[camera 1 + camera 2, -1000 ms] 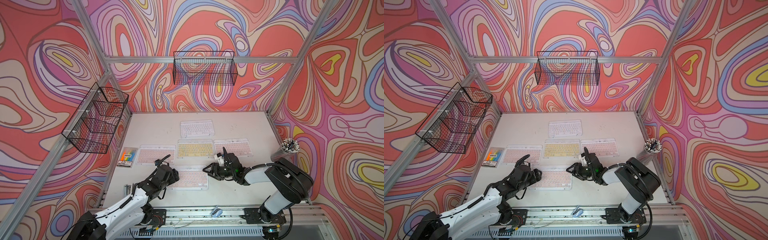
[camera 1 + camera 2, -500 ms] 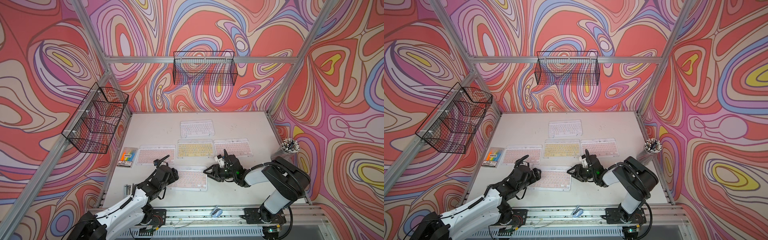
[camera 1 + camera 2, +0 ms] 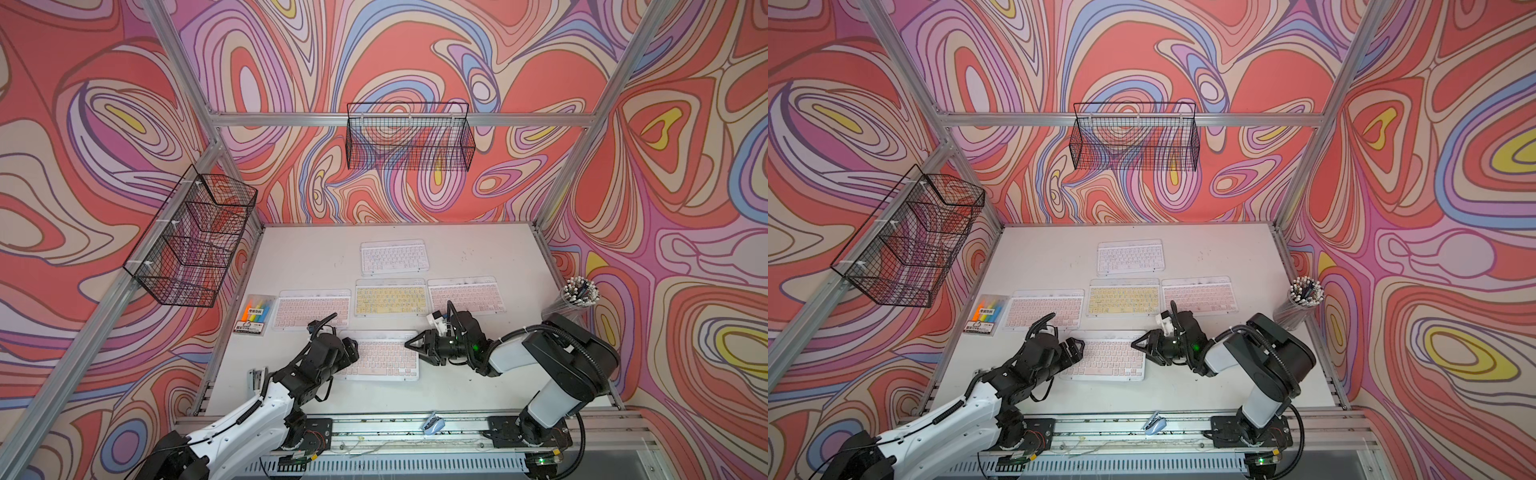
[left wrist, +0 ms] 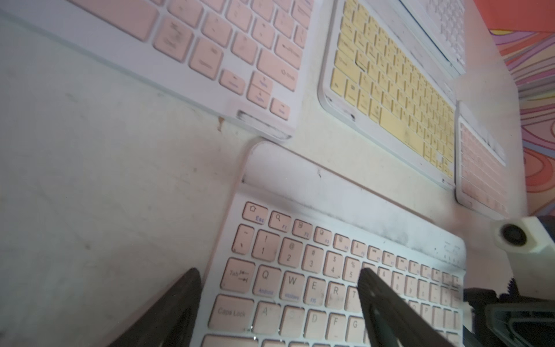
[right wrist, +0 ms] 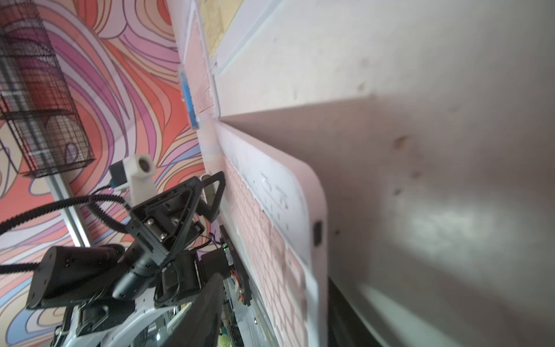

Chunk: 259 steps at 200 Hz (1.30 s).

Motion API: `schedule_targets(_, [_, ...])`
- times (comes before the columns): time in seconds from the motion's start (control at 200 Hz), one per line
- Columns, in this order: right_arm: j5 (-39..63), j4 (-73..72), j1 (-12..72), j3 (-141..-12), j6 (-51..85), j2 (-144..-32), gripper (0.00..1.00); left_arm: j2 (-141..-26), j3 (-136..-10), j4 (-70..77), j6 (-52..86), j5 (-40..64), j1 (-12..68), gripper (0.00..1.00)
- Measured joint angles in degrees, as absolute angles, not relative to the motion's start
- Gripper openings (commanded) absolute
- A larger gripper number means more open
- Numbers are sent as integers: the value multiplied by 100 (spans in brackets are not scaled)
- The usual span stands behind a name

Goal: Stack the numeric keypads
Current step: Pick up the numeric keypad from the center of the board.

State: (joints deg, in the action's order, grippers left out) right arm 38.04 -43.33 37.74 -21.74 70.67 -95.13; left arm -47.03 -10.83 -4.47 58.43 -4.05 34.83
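Jaws bracketing crosswise pink keypad (image 3: 380, 359)

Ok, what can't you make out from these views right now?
Whether the right tool grips the near pink keypad: seen only from above in both top views, blurred in the right wrist view.
That keypad's left end: covered by the left tool in both top views.
Key legends on the white keypad: too small in the top views, blurred in the left wrist view.
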Motion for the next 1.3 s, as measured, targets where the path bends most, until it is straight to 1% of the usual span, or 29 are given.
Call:
schedule_targets(0.16, [3990,-4480,3837,-2193,7081,-9194,50,-4694,-1072,-355,5953,-14,3492,85])
schedule_targets(0.27, [3986,-4167,3837,-2285,6960,-8958,50,-4694,-1070,-336,6005,110,3494,85])
schedule_targets(0.531, [3570,-1962,3837,-2880,6106,-8086,49,-4709,-1070,-307,6029,263,3494,85])
schedule_targets(0.581, [3476,-1627,3837,-2965,5970,-7983,45,-4742,-1072,-272,6029,292,3496,85])
schedule_targets(0.616, [3371,-1317,3837,-3035,5850,-7909,39,-4772,-1074,-239,6029,305,3496,85])
schedule_targets(0.646, [3323,-1175,3835,-3059,5806,-7878,36,-4794,-1076,-211,6029,309,3498,85])
schedule_targets(0.706, [3190,-843,3828,-3098,5721,-7817,27,-4851,-1079,-141,6027,325,3500,85])
schedule_targets(0.716, [3166,-786,3822,-3100,5701,-7811,24,-4864,-1079,-126,6029,329,3500,85])
schedule_targets(0.771, [3096,-567,3789,-3103,5677,-7808,20,-4906,-1081,-69,6029,344,3500,85])
schedule_targets(0.831, [3057,-456,3734,-3089,5686,-7808,21,-4963,-1083,-12,6027,355,3500,85])
schedule_targets(0.931, [2993,-460,3642,-3020,5747,-7804,24,-5033,-1090,67,6027,368,3511,85])
schedule_targets(1.147, [2908,-440,3588,-2886,5769,-7664,23,-5043,-1090,91,6027,366,3520,85])
schedule_targets(1.167, [2908,-443,3583,-2884,5769,-7649,21,-5039,-1090,91,6027,364,3522,85])
schedule_targets(1.282, [2912,-554,3535,-2842,5776,-7588,17,-5039,-1090,91,6027,366,3522,86])
schedule_targets(1.297, [2917,-585,3531,-2827,5780,-7588,13,-5039,-1090,91,6025,366,3522,86])
